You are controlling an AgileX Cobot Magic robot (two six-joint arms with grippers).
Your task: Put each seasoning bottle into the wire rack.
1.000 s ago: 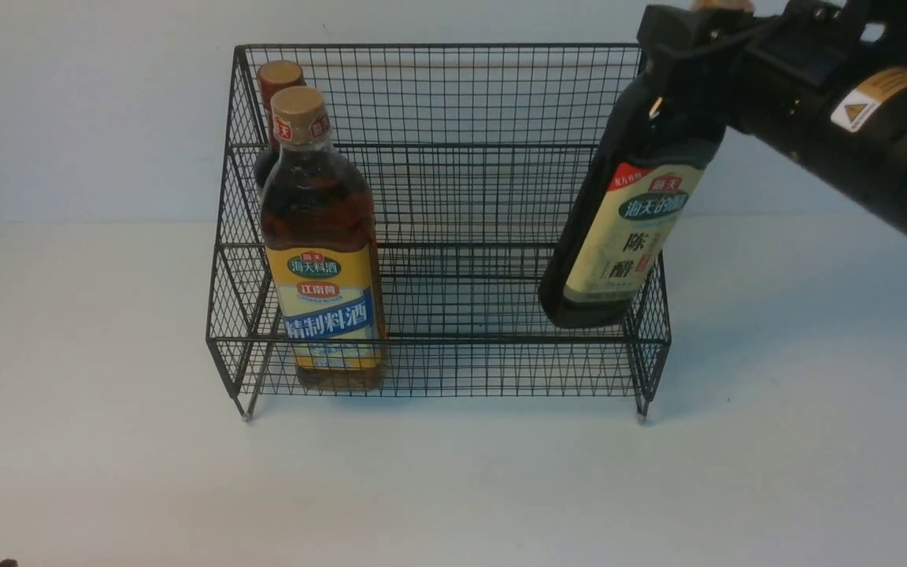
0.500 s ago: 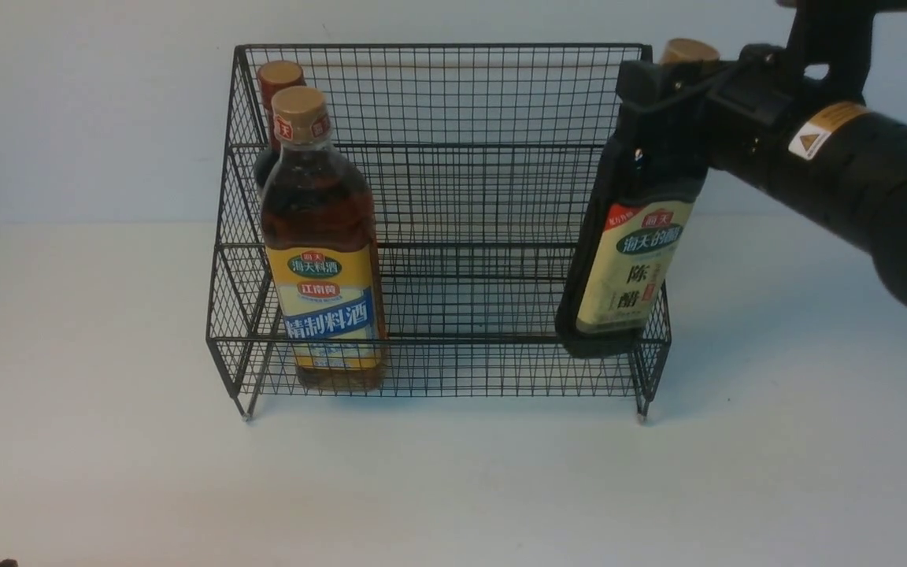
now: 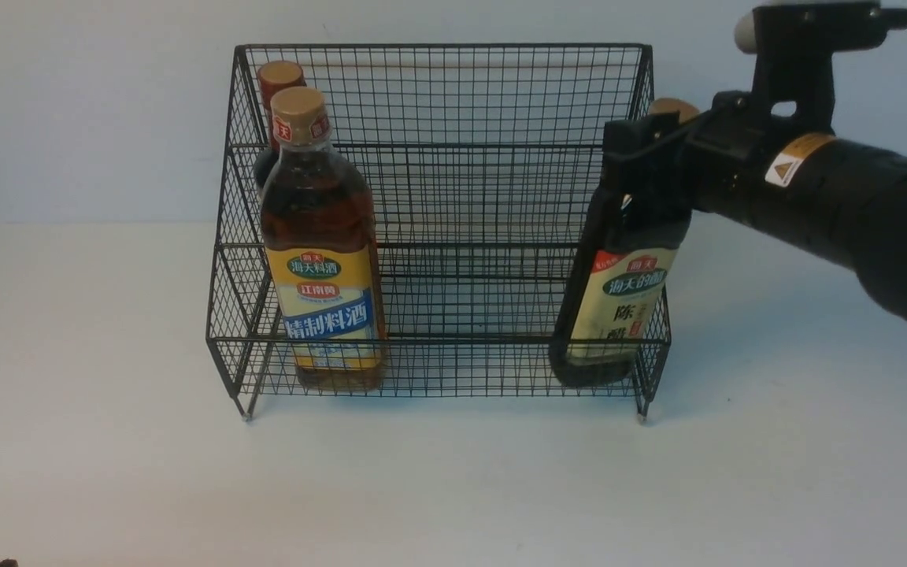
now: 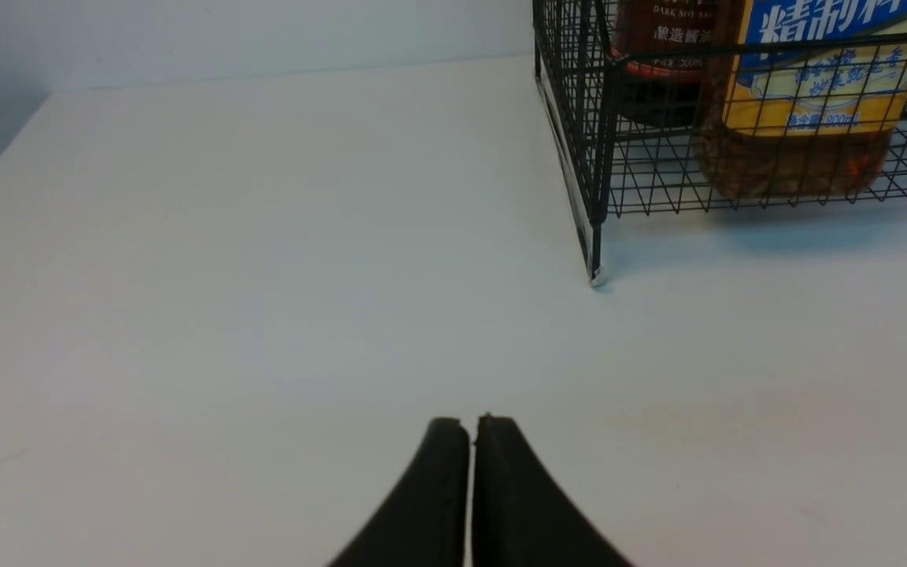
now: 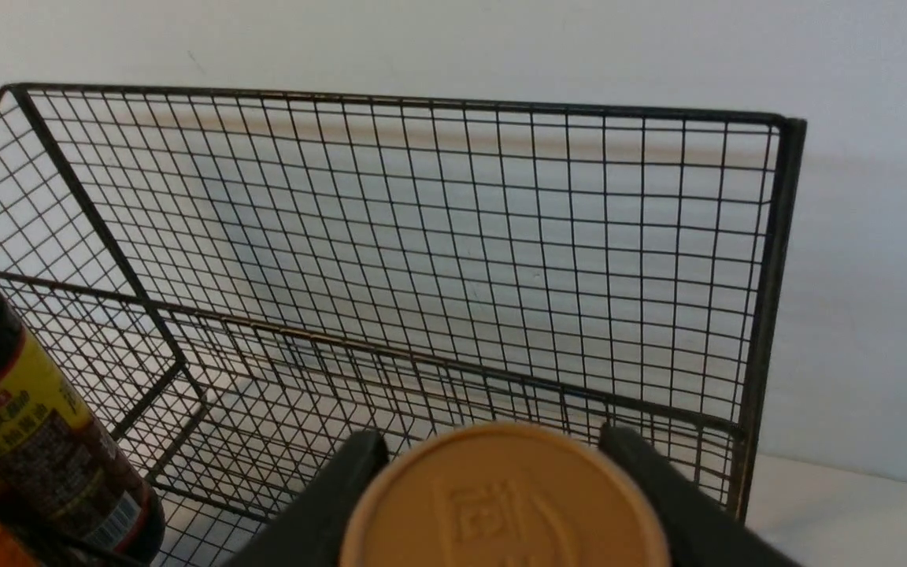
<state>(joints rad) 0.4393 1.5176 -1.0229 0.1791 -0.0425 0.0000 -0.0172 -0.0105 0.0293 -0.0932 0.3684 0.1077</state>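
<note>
The black wire rack (image 3: 438, 46) stands mid-table. An amber seasoning bottle (image 3: 321, 260) is upright in its lower tier at the left. Behind it on the upper tier stands a slim dark bottle with a red-brown cap (image 3: 279, 79). My right gripper (image 3: 646, 169) is shut on the neck of the near-black bottle with the cream label (image 3: 619, 307). That bottle leans slightly, its base down behind the front rail at the lower tier's right end. In the right wrist view its tan cap (image 5: 505, 504) sits between the fingers. My left gripper (image 4: 472, 425) is shut and empty over bare table.
In the left wrist view the rack's front-left foot (image 4: 595, 276) is ahead of the left gripper, with the amber bottle (image 4: 800, 134) just inside the mesh. The rack's right side wall (image 3: 653, 315) is close beside the held bottle. White wall behind.
The right gripper has come down with the near-black bottle, from hanging above the front rail to its base low inside the lower tier. The left gripper has not moved.
</note>
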